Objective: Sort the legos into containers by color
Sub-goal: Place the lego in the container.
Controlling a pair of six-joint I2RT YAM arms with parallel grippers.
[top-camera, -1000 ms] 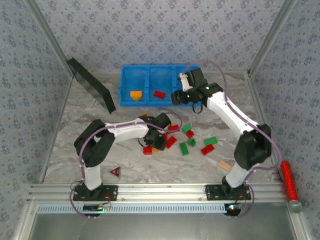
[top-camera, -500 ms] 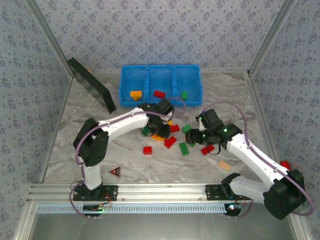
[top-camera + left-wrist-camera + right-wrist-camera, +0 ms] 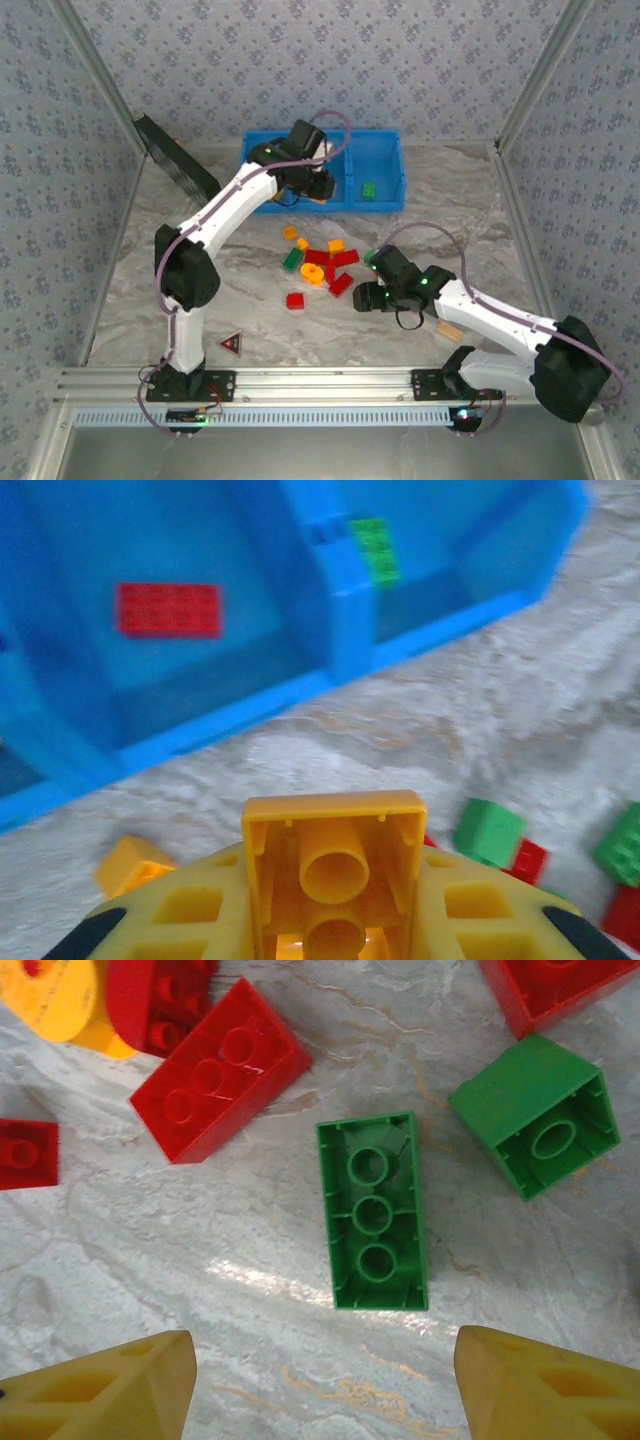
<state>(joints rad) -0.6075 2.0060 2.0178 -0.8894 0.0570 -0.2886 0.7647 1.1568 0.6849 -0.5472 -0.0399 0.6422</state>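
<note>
Right gripper (image 3: pixel 325 1370) is spread wide and empty. The upside-down green brick (image 3: pixel 373 1210) sits on the table (image 3: pixel 200 1260) just ahead, centred between the jaws, long axis pointing away, so I'd pinch its short width. Left gripper (image 3: pixel 333 910) clamps a yellow brick (image 3: pixel 333 840) by the blue bin (image 3: pixel 330 630).

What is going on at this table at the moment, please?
Two robot arms are sorting toy bricks by colour into a blue bin. The left arm reaches toward the bin with its jaws shut on a yellow brick. A red brick and a green brick already lie in separate compartments. The right arm hovers over the loose bricks on the table, jaws open above an upside-down green brick.
</note>
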